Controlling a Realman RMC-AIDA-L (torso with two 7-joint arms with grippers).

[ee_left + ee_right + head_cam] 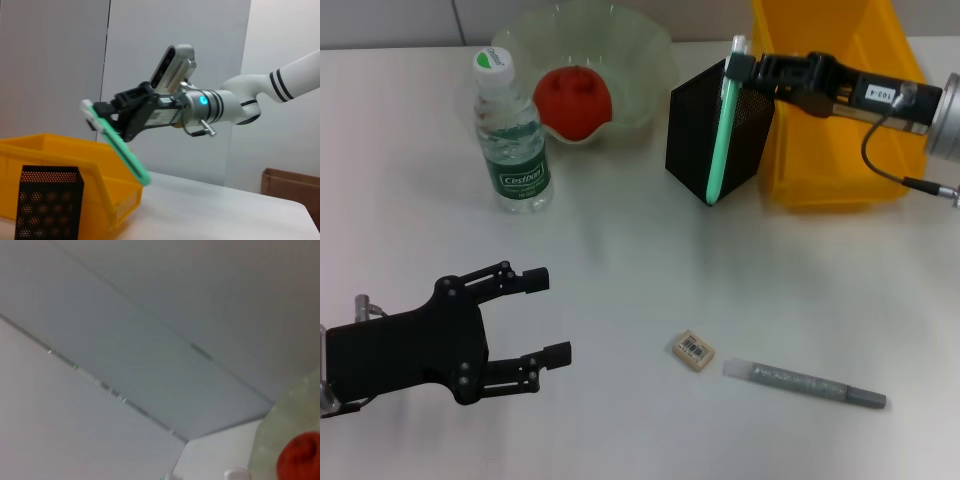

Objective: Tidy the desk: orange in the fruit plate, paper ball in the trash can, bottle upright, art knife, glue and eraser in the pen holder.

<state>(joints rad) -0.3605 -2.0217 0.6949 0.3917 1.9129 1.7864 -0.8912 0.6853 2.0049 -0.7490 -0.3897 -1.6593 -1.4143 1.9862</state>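
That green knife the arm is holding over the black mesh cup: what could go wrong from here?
The right gripper holds the art knife by its top end, slanted, in the air above the pen holder. Lowered at that slant, its tip might catch the rim and tip the holder, or slide outside it. The eraser and glue lie close together, so picking up one could nudge the other.

Red-orange orange (572, 102); yellow trash can (840, 150); black mesh pen holder (705, 135).
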